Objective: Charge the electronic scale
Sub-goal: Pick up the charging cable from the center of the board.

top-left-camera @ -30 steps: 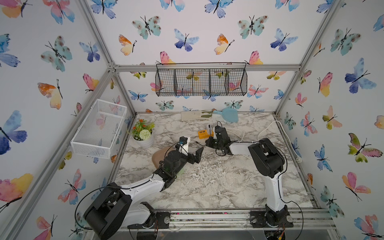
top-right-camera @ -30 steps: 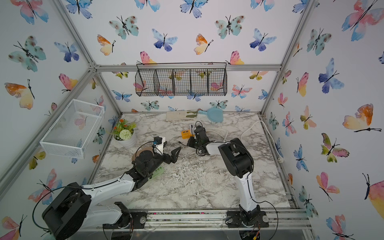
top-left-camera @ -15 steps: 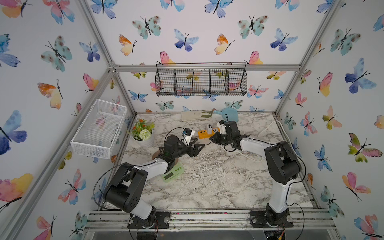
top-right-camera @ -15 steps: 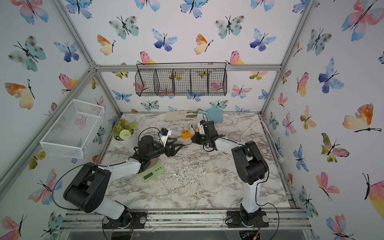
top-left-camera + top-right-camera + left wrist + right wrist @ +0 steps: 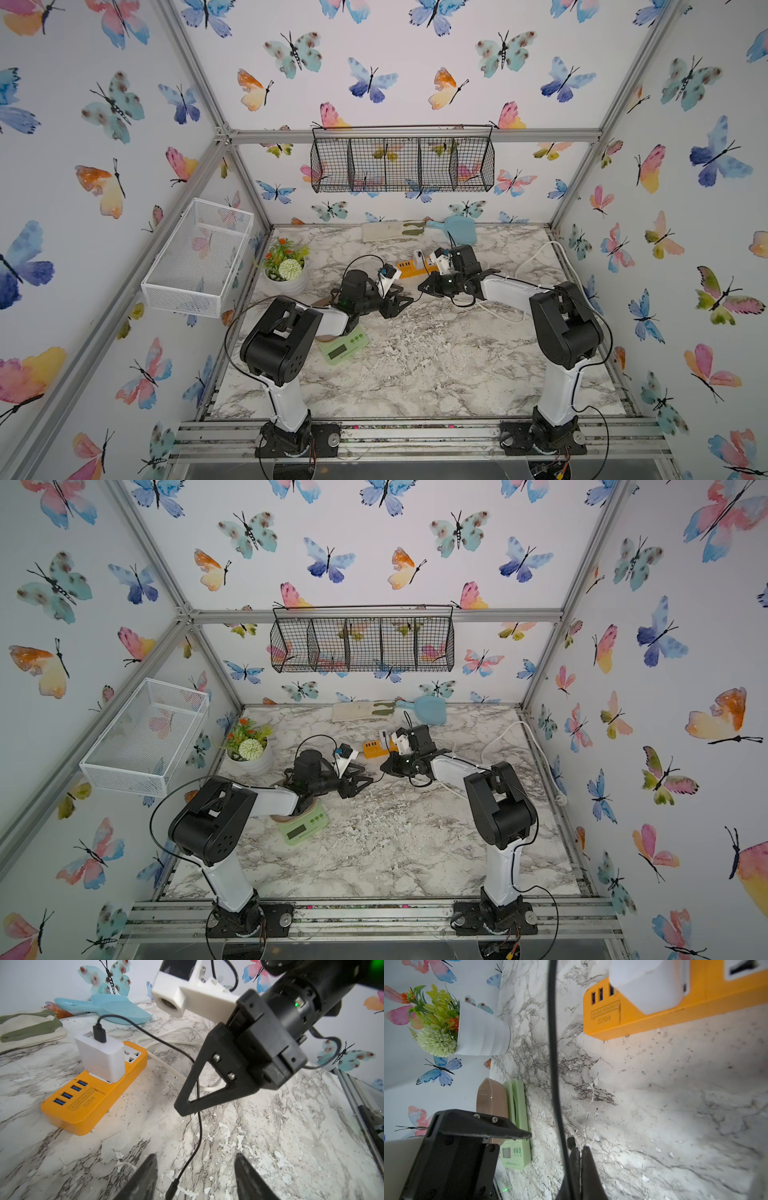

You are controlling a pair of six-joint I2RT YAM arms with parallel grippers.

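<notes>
**Hand-over of the charging lead, seen from above and from both wrists.** The electronic scale (image 5: 347, 348) sits on the bench (image 5: 436, 374) at about 8 o'clock from the bench centre. Its display end faces the robot, and in both top views the left arm (image 5: 291, 332) covers most of its pinkish platter. A black cable (image 5: 166, 1043) runs from the white charger (image 5: 99, 1057), which is seated in the orange power strip (image 5: 89, 1103). It ends at the right gripper (image 5: 580, 1148), whose fingers are pressed together on the cable just short of its free plug (image 5: 172, 1187). The left gripper (image 5: 195, 1154) lies at about 2 o'clock from the scale. Its fingers are spread to either side of the plug and do not touch it.

**Change over the last second.** The left arm was folded over the scale and hid it. It has since stretched low toward the right gripper, uncovering the display end. Its fingers appear narrower than they were.

**Reading.** The plug is probably being passed to the left gripper, which sits nearer the scale. The cable is not yet plugged into the scale, and the scale's charging port is not visible in any view.
</notes>
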